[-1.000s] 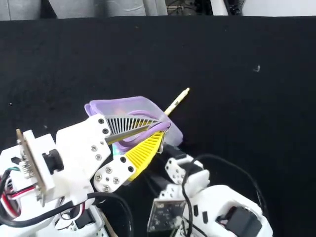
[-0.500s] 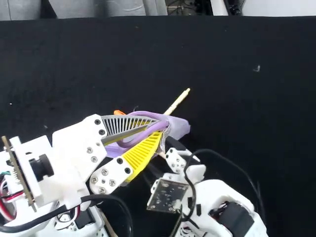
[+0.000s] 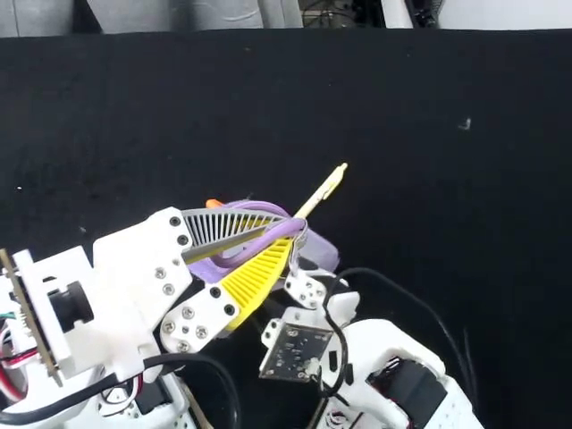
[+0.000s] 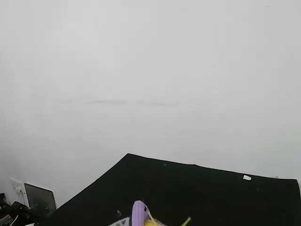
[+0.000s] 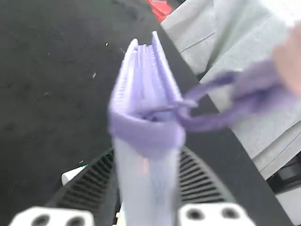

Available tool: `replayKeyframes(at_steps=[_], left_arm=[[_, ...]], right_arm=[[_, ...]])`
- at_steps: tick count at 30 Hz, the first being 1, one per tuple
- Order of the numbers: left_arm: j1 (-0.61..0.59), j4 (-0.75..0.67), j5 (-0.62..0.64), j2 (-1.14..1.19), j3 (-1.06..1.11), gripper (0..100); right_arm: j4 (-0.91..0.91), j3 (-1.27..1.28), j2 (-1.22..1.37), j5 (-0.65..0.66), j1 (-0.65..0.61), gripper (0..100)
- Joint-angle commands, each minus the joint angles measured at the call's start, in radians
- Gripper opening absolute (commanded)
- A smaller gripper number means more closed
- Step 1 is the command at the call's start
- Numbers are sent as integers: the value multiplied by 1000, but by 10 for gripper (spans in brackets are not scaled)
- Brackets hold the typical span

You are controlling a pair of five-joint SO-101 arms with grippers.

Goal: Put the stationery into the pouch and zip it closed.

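**Pouch** (image 3: pixel 319 252): purple, soft, folded narrow. It is placed at lower centre of the high view and held over the black table (image 3: pixel 402 134). It is seen edge-on in the middle of the right wrist view (image 5: pixel 143 117). A small purple tip is seen at the bottom edge of the left wrist view (image 4: pixel 138 213).

**Left pincer** (image 3: pixel 288 234): one grey and one yellow ribbed finger. The fingers are drawn to a narrow wedge and clamped on the pouch from the lower left.

**Right pincer** (image 5: pixel 146 179): two dark ribbed fingers, set on either side of the pouch's end and closed against it.

**Pencil** (image 3: pixel 320 189): a pale stick, tilted. It is seen projecting from the pouch towards the upper right.

**Orange item** (image 3: pixel 214 205): a small tip at the pouch's upper left edge. Its kind cannot be told.

**Strap** (image 5: pixel 225 94): purple and blurred. It is attached at the pouch's end and trails to the right of the frame.
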Motion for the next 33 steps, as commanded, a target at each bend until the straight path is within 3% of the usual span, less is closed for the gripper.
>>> replayKeyframes(at_steps=[1, 5, 9, 14, 19, 26, 33], left_arm=[[2, -20, -6, -20, -8, 30], [-22, -20, -6, -89, -5, 30], [-170, -20, -54, -140, 5, 30], [-308, -28, -97, -193, 99, 30], [-321, -29, -140, -265, 203, 30], [-325, -29, -218, -347, 249, 30], [-478, -84, -224, -348, 255, 30]], right_arm=[[-17, -51, -59, -12, 48, 11], [-5, -97, -61, -17, 209, 10], [54, -173, -62, -17, 333, 10], [195, -328, -97, -48, 325, 10], [324, -516, -111, -110, 258, 10], [465, -704, -111, -115, 255, 10], [565, -799, -105, -81, 255, 10]])
